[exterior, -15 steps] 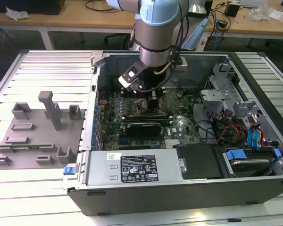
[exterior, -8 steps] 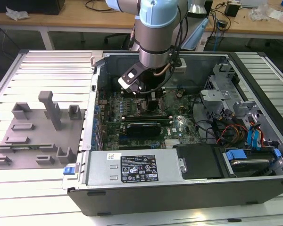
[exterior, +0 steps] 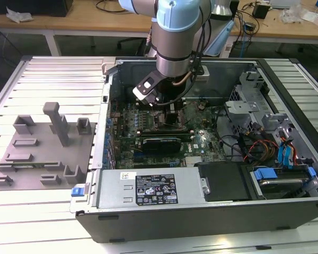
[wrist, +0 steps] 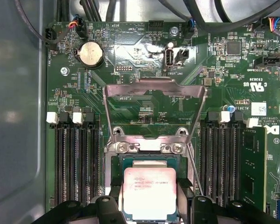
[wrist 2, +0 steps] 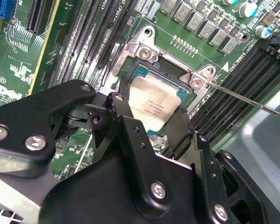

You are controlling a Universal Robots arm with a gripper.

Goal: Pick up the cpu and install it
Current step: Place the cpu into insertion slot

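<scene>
**Over the socket: cpu clamped in the jaws**

Inside the open case [exterior: 201, 225] we see the arm [exterior: 175, 37] hanging over the far part of the motherboard [exterior: 164, 135].

In both wrist views the cpu [wrist: 149, 193] [wrist 2: 153, 105] sits between the black jaws, silver top up. We read the jaws as clamped on it, since each one touches an opposite edge. The cpu lies directly over the socket [wrist: 142, 162], roughly flat, with its own blue-green board showing past the silver top on the side away from the jaws. We can't tell if it is seated or just above the contacts.

The load plate [wrist: 154, 87] stands open, hinged at the side of the socket away from the jaws, with two screws at its base. A thin lever rod [wrist 2: 242, 99] runs out just beside the socket, toward the memory slots [wrist: 74, 158]. The slots flank the socket on both sides, and a green module [wrist: 253, 168] fills one of them. The coin cell [wrist: 91, 52] is beyond the load plate, well apart from the cpu.

Outside the case, at the exterior view's left, the grey fixture [exterior: 37, 153] with its upright blocks rests on the slatted metal surface [exterior: 53, 71], well apart from the arm. A labelled power supply [exterior: 148, 188] runs along the near wall of the case. At the exterior view's right are the drive cage [exterior: 254, 114] and a blue-tabbed bay [exterior: 265, 173].
</scene>
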